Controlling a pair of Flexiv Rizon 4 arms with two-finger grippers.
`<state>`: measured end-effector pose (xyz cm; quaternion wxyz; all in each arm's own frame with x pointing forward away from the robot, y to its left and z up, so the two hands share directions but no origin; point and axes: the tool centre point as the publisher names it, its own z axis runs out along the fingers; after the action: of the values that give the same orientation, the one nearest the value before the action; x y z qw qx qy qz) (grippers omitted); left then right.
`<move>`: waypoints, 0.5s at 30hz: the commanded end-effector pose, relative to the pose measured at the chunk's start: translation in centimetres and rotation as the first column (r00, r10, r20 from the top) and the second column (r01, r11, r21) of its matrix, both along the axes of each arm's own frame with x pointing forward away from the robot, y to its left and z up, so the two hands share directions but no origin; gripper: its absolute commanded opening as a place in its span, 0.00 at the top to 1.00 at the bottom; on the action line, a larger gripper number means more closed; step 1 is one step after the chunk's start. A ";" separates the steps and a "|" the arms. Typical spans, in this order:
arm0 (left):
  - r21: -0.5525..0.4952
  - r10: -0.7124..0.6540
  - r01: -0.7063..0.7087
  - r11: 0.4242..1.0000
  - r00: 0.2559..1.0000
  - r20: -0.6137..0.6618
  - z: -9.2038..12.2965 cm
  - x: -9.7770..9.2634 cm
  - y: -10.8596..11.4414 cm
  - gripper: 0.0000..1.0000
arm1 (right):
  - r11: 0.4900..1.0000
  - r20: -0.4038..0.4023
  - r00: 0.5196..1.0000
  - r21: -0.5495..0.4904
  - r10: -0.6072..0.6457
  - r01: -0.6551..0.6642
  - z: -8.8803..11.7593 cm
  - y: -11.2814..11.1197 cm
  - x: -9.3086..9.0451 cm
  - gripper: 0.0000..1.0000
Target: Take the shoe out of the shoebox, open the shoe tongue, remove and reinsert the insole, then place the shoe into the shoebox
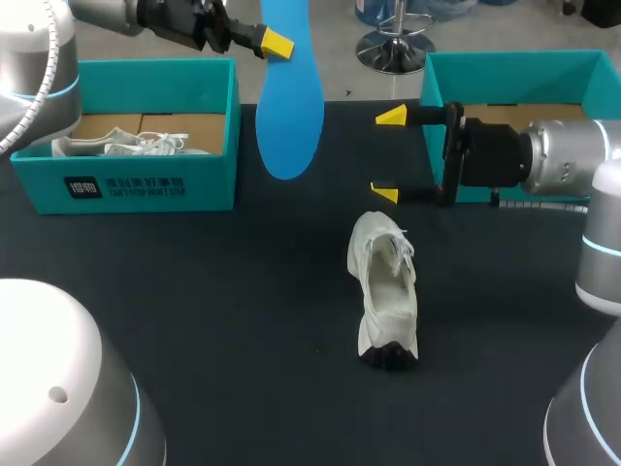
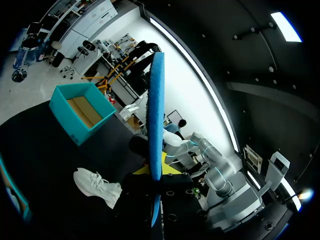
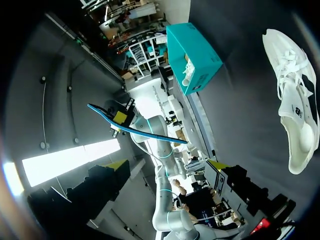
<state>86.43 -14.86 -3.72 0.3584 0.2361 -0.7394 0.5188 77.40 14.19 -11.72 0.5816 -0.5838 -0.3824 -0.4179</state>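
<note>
A white shoe (image 1: 385, 291) lies on the black table, heel toward me, apart from both grippers. It also shows in the left wrist view as shoe (image 2: 97, 186) and in the right wrist view as shoe (image 3: 295, 110). My left gripper (image 1: 262, 41) is raised high at the back, shut on the top end of a blue insole (image 1: 289, 97) that hangs down in the air. In its own view, the insole (image 2: 156, 115) stands upright from the left gripper (image 2: 156, 176). My right gripper (image 1: 388, 155) is wide open and empty behind the shoe, level with the insole's lower end. From the right gripper (image 3: 167, 165), the insole (image 3: 137, 129) is seen edge-on.
A teal shoebox (image 1: 126, 180) at the back left holds another white shoe (image 1: 116, 146). A second teal box (image 1: 524, 68) stands at the back right behind my right arm. Black tabletop (image 1: 243, 311) spreads around the shoe.
</note>
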 end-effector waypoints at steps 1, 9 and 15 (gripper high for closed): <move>-0.001 0.001 -0.001 1.000 1.000 0.001 -0.1 0.0 0.1 1.00 | 1.000 -0.001 1.000 -0.002 0.000 0.000 0.0 0.1 0.0 0.00; -0.001 0.015 -0.015 1.000 0.994 0.105 0.3 -0.3 0.4 1.00 | 1.000 -0.001 1.000 -0.002 0.000 0.000 0.0 0.1 0.0 0.00; -0.060 0.054 -0.028 0.998 0.866 0.496 0.7 -2.5 3.6 1.00 | 1.000 -0.001 1.000 -0.002 0.000 0.000 0.0 0.1 0.0 0.00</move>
<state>86.02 -13.43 -3.06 0.2979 0.1735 -0.7663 0.5422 77.36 14.16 -11.67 0.5815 -0.5842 -0.3820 -0.4178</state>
